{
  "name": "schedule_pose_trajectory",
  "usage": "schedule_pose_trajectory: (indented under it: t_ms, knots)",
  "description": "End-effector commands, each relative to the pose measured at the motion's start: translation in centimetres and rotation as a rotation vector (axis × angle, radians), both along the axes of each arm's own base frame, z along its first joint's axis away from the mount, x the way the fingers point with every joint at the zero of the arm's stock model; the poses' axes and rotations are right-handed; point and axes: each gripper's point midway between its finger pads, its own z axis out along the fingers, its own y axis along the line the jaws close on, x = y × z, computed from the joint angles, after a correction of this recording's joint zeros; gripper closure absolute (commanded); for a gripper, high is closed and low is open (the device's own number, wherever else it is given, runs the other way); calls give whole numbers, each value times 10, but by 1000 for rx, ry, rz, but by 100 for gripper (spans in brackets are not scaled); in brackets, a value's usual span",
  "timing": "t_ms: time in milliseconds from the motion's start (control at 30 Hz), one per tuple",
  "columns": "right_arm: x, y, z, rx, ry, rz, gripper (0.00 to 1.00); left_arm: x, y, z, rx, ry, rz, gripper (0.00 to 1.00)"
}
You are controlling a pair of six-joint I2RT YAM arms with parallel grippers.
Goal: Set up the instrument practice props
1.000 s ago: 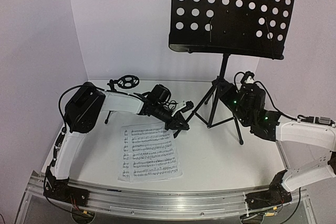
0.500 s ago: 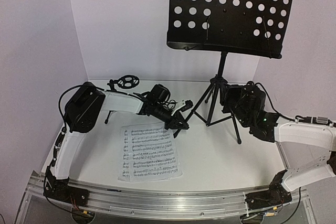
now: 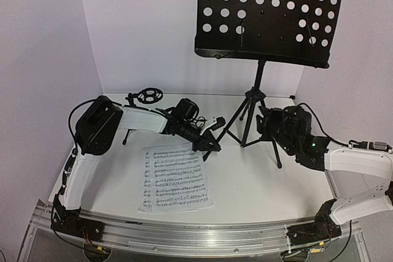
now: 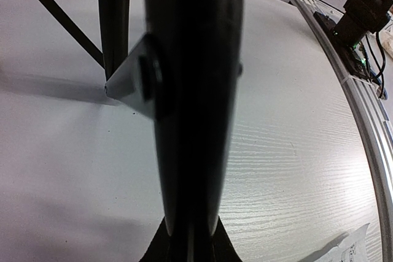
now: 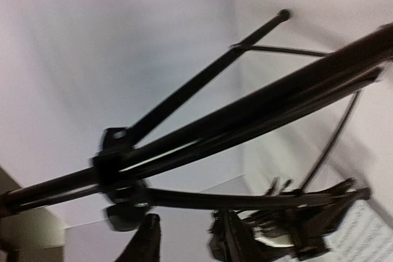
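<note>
The right claw point(image 3: 264, 124) has just let go. A second ago it sat tight against the music stand point(image 3: 264, 48) at the hub where the legs meet the pole. Now it has eased back a little, and the right wrist view shows its two fingertips parted, nothing between them, and the stand's tubes crossing just above and beyond them. Over the same second the stand has shifted slightly away from this claw, toward the left one, and it stands upright on its three legs with the perforated tray level at the top.

The left claw point(image 3: 212, 145) has not moved. Its jaws look clenched, low over the desk point(image 3: 258, 182), with one stand leg between them. It pinches that leg.

My reading is that the stand is now placed and the right claw is free for the next prop. The sheet-music page point(image 3: 175, 179) lies flat just below the left claw, not yet on the tray. The small mic stand point(image 3: 148, 96) waits behind the left arm. No microphone shows.
</note>
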Motion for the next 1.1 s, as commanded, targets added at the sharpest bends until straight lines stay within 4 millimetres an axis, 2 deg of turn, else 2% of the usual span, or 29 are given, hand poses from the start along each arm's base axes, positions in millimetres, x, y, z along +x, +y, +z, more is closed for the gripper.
schedule_pose_trajectory:
  t_ms: [0,100,167,267,333,433,533,667,700,800,867,1067]
  knots:
    - [-24,-22,-15,-405,97,75,55,14,9,-9,25,-10,36,100]
    - [-30,-33,39,-862,-31,192,47,14,7,-7,19,-12,32,100]
    - [-32,-22,67,-1227,-152,370,46,14,7,-6,16,-15,30,100]
    - [-37,-16,69,-1689,-222,594,46,15,6,-4,11,-24,29,100]
    - [-37,-13,72,-2027,-332,692,46,15,6,-3,11,-26,29,100]
    - [-38,4,60,-2464,-573,864,46,15,7,-4,17,-25,28,100]
    - [-40,18,49,-2702,-785,944,45,14,8,-6,23,-21,27,100]
    - [-33,18,49,-2869,-817,942,47,13,7,-7,20,-14,22,100]
    - [-31,19,48,2867,809,-928,47,13,6,-6,18,-15,21,100]
    - [-22,20,45,2780,751,-809,49,15,5,-5,13,-20,21,100]
    - [-12,19,44,2732,671,-731,53,15,4,-6,11,-19,22,100]
    - [3,16,30,2644,518,-689,60,15,5,-8,12,-10,22,100]
